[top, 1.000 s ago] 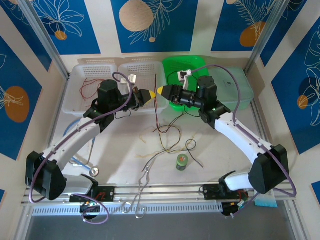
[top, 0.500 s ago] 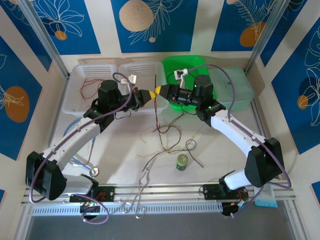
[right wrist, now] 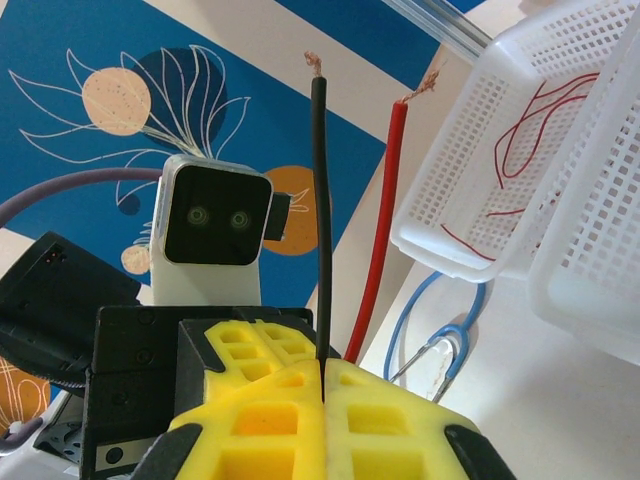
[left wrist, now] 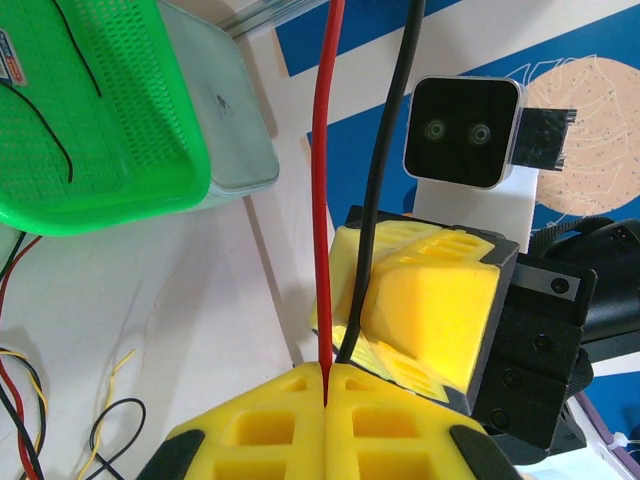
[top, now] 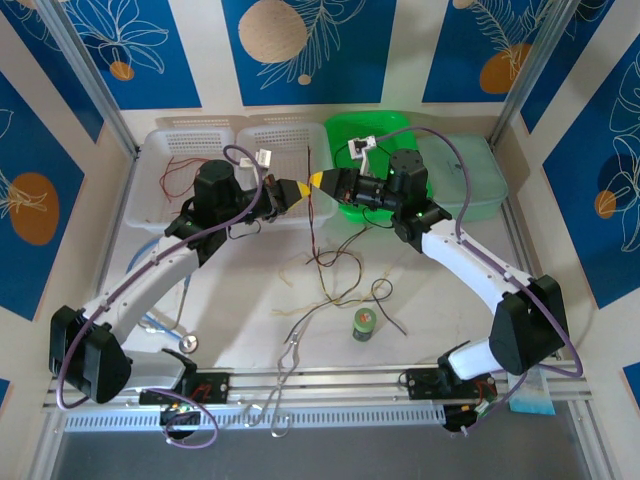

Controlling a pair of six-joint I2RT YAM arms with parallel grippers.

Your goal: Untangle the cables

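Beside the green basket (top: pixel 400 117), the left gripper (left wrist: pixel 327 372) clamps a red wire (left wrist: pixel 325 200), and the right gripper (right wrist: pixel 322 368) clamps a black wire (right wrist: pixel 321 220). The cables (top: pixel 335 262) in front of the basket lie tangled, so the job looks mostly undone.

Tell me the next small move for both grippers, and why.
Probably draw the two grippers slowly apart, sideways. The left gripper is shut on the red wire and the right gripper on the black wire, nearly tip to tip. The two wires run side by side, so parting the grippers should begin to separate that pair.
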